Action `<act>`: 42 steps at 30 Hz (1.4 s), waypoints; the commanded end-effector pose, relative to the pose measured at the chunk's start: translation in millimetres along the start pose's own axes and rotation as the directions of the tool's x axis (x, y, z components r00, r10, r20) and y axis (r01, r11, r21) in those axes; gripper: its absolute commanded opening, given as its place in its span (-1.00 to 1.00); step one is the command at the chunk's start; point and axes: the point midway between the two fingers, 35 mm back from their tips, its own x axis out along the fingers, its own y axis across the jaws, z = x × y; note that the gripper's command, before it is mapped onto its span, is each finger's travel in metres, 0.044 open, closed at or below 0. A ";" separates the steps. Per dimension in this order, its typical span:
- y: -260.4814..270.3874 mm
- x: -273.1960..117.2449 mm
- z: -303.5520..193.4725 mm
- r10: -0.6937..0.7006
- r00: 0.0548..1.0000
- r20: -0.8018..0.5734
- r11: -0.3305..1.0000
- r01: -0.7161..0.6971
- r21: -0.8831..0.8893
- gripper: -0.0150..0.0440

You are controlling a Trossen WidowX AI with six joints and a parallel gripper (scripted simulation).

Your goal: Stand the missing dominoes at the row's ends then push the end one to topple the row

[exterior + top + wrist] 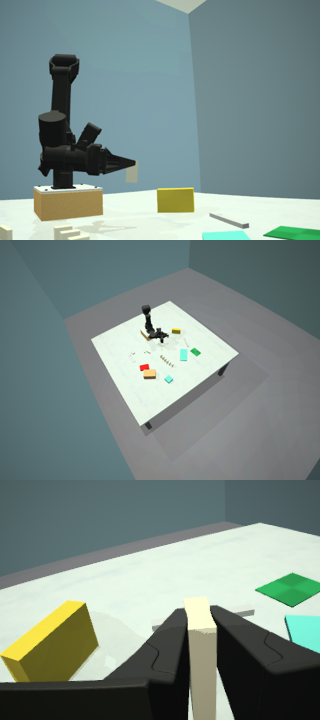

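Note:
My gripper [168, 335] [134, 163] [196, 616] is shut on a cream domino [132, 173] [203, 670]. It holds the domino above the table, beside the arm's base. The domino hangs down from the fingertips, nearly upright, in the exterior view. A row of several cream dominoes [165, 360] [62, 232] stands evenly spaced near the table's middle, away from the gripper. Two more cream dominoes, one [143, 351] and another [148, 351], are close together left of the row; their exact pose is too small to tell.
A yellow block [176, 331] [175, 200] [60, 642] stands beyond the gripper. A grey bar [186, 342] [228, 220], a turquoise panel [183, 354] and a green sheet [195, 351] [291, 590] lie right of the row. A red block [144, 367], orange block [149, 373] and small turquoise block [168, 378] are nearer the front.

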 end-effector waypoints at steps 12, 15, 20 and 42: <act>-5.9 5.6 -23.7 0.001 1.000 -0.014 1.000 -0.001 -0.006 -0.40; -6.3 6.6 -28.7 0.002 1.000 -0.016 1.000 -0.002 -0.006 -0.40; -6.6 8.3 -37.2 0.004 1.000 -0.020 1.000 -0.004 -0.007 -0.40; -0.4 14.8 -76.2 0.012 0.999 -0.037 1.000 -0.012 -0.008 -0.40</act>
